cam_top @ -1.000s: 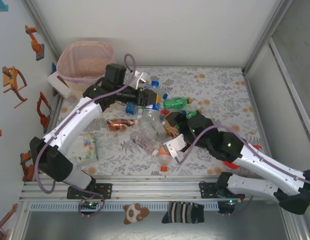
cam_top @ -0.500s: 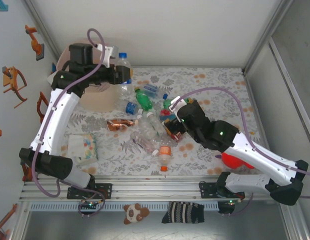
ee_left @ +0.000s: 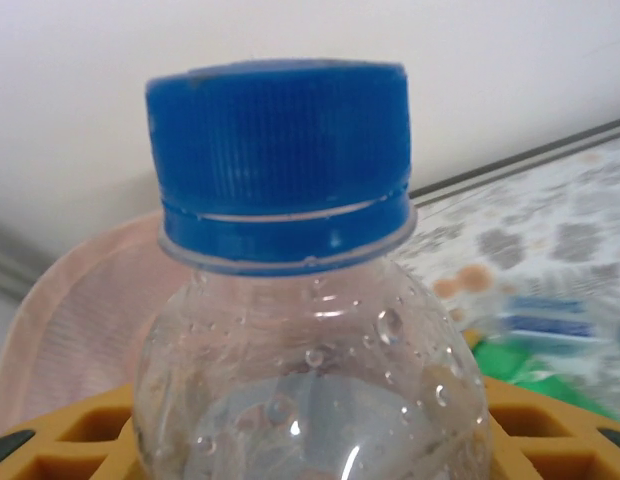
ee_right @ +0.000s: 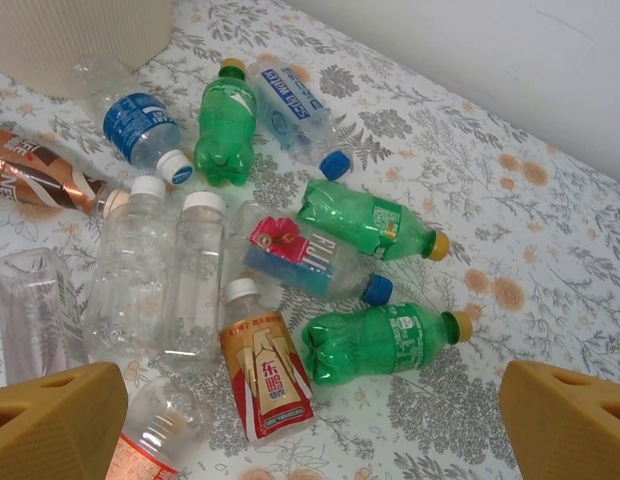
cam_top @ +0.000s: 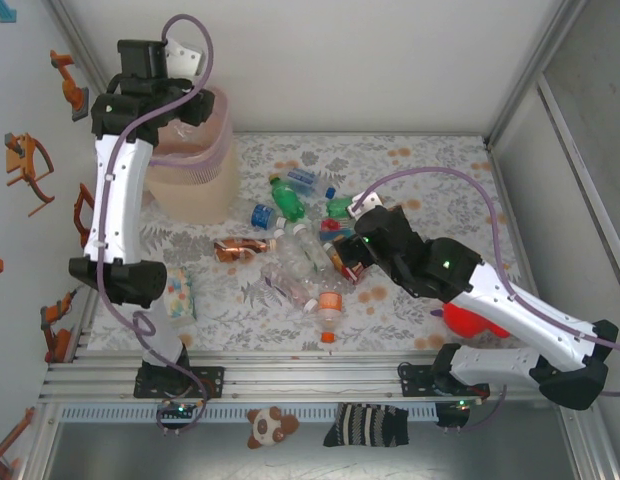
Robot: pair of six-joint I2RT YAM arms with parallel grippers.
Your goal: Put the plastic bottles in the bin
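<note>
My left gripper (cam_top: 180,105) is raised over the mouth of the pale pink bin (cam_top: 195,180), shut on a clear plastic bottle with a blue cap (ee_left: 290,330). The bin's rim (ee_left: 50,330) shows behind that bottle. Several plastic bottles lie in a heap mid-table: a green one (cam_top: 285,197), a copper one (cam_top: 240,248), clear ones (cam_top: 300,265). My right gripper (cam_top: 345,255) hangs open above the heap. Below its spread fingers (ee_right: 50,420) lie an orange-labelled bottle (ee_right: 265,375) and a green bottle (ee_right: 380,345), neither touched.
A red plush toy (cam_top: 470,320) lies beneath the right arm. A white box with coloured dots (cam_top: 175,295) sits near the left arm's base. The enclosure walls close in on the left, back and right. Flowered cloth at the back right is bare (cam_top: 440,170).
My left arm has lifted the blue-capped bottle off the heap and carried it up and left over the bin. My right gripper has shifted only slightly, still above the heap's right side.
</note>
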